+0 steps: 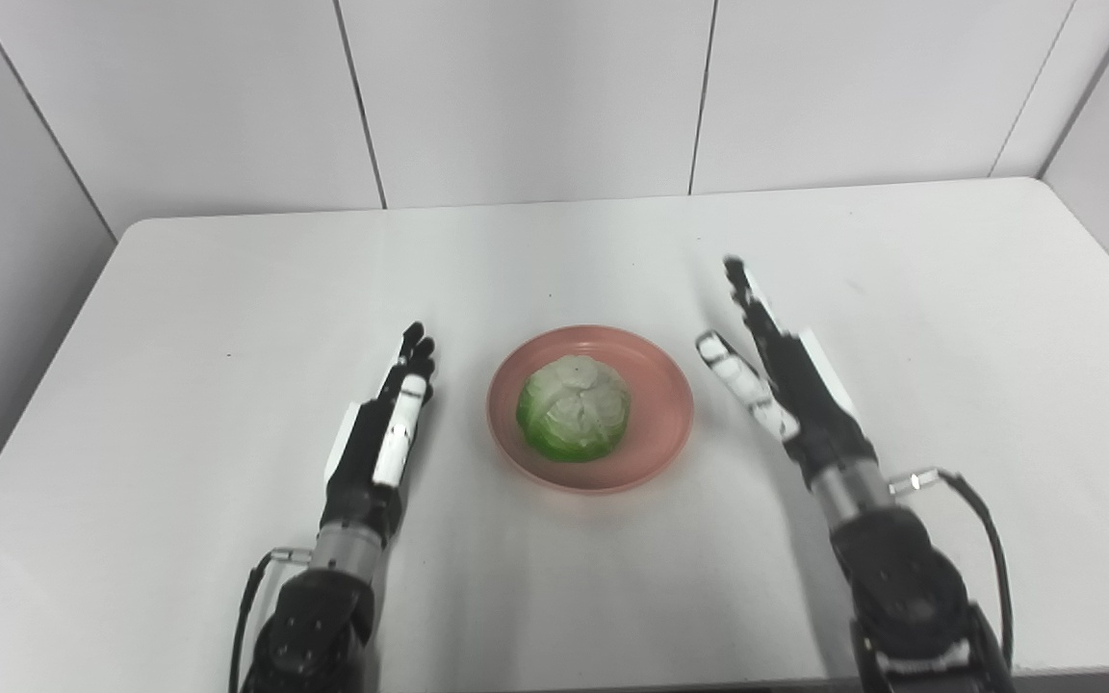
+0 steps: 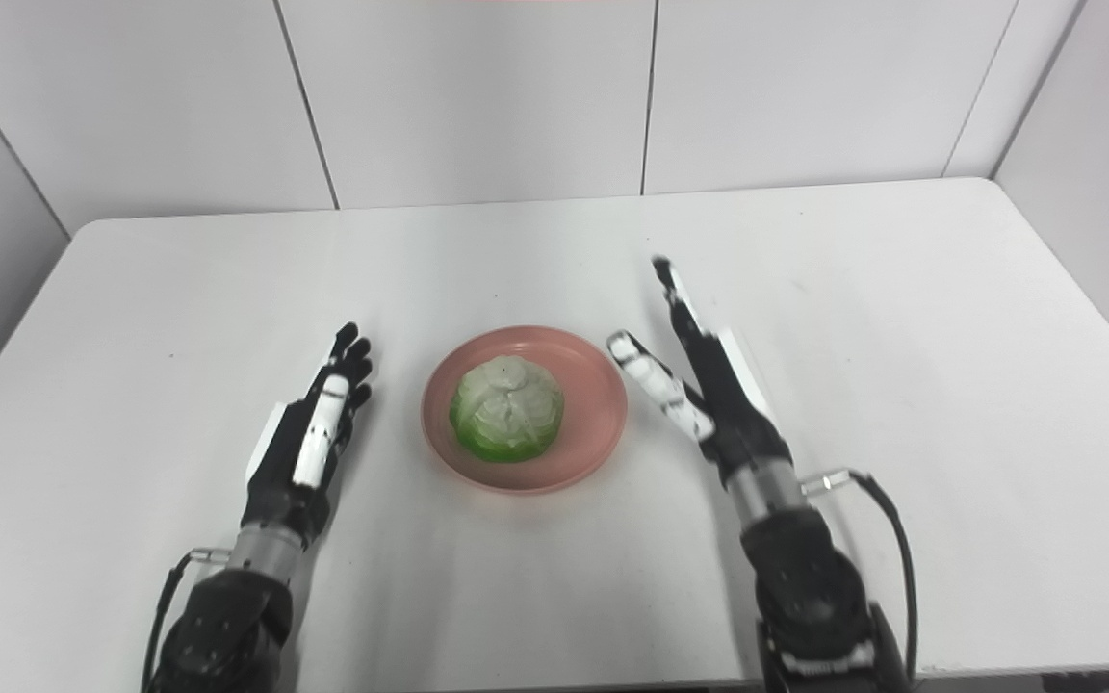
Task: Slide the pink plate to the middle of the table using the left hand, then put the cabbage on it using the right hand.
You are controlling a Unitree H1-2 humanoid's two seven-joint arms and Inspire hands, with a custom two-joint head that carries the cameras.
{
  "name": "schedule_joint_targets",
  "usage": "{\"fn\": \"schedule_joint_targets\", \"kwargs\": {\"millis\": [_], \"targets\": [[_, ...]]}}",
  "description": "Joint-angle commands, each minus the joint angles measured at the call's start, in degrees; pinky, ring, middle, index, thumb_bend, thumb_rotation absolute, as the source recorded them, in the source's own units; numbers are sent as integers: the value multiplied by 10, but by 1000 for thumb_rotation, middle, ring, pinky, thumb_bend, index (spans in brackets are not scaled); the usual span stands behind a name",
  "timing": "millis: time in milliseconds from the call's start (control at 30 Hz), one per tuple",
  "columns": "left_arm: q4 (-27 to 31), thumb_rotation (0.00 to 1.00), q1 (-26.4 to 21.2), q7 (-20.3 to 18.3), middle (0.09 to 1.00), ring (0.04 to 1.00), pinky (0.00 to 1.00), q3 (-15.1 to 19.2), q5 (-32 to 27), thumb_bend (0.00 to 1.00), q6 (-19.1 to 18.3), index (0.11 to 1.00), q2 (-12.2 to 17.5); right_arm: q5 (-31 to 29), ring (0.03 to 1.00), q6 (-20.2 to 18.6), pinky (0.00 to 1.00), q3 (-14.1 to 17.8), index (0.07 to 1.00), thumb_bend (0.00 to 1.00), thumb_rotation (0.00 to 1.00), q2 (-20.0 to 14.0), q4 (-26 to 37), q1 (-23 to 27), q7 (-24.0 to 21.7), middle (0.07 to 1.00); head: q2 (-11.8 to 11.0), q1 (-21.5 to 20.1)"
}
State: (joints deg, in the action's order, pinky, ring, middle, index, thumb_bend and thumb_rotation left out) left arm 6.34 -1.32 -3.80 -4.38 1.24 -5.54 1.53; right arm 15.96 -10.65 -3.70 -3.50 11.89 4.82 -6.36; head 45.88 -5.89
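The pink plate (image 1: pixel 656 373) lies near the middle of the white table (image 1: pixel 227 289). A green cabbage (image 1: pixel 574 406) rests on it, slightly left of the plate's centre. My left hand (image 1: pixel 383 423) is just left of the plate, flat and edge-on, fingers stretched forward, holding nothing. To the right of the plate my right hand (image 1: pixel 774 371) stands open with fingers and thumb spread, a small gap between it and the plate's rim. Neither hand touches the plate or the cabbage.
Grey wall panels (image 1: pixel 535 96) rise behind the table's far edge. A thin cable (image 1: pixel 983 520) loops off my right wrist. The table's front edge runs just below both forearms.
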Motion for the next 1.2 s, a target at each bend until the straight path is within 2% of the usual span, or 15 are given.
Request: {"fn": "schedule_joint_targets", "kwargs": {"millis": [0,133,300,467,733,1167], "targets": [[34,1000,5,2,1000,1000,1000,-7,15,423,20,1000,2,-20,1000,38,1000,1,1000,829,1000,7,9,2,12,1000,1,2],[60,1000,33,3,1000,1000,1000,-15,27,418,10,1000,-3,-46,1000,58,1000,-2,1000,721,1000,10,-3,-29,16,1000,4,1],[59,1000,52,9,1000,1000,1000,-12,28,420,22,1000,-9,-52,1000,76,1000,-6,1000,606,1000,10,-20,-29,23,1000,4,4],[51,1000,51,5,1000,1000,1000,-10,21,419,21,1000,-4,-59,1000,77,1000,-6,1000,509,1000,12,-23,-30,28,1000,4,3],[39,1000,43,1,1000,996,974,-6,14,401,19,994,-3,-64,1000,82,1000,-9,1000,427,1000,12,-31,-27,35,1000,5,6],[-9,1000,23,-1,1000,990,981,1,11,398,45,995,1,-72,1000,89,1000,-9,1000,325,1000,5,-52,-15,32,1000,-2,17]]}}
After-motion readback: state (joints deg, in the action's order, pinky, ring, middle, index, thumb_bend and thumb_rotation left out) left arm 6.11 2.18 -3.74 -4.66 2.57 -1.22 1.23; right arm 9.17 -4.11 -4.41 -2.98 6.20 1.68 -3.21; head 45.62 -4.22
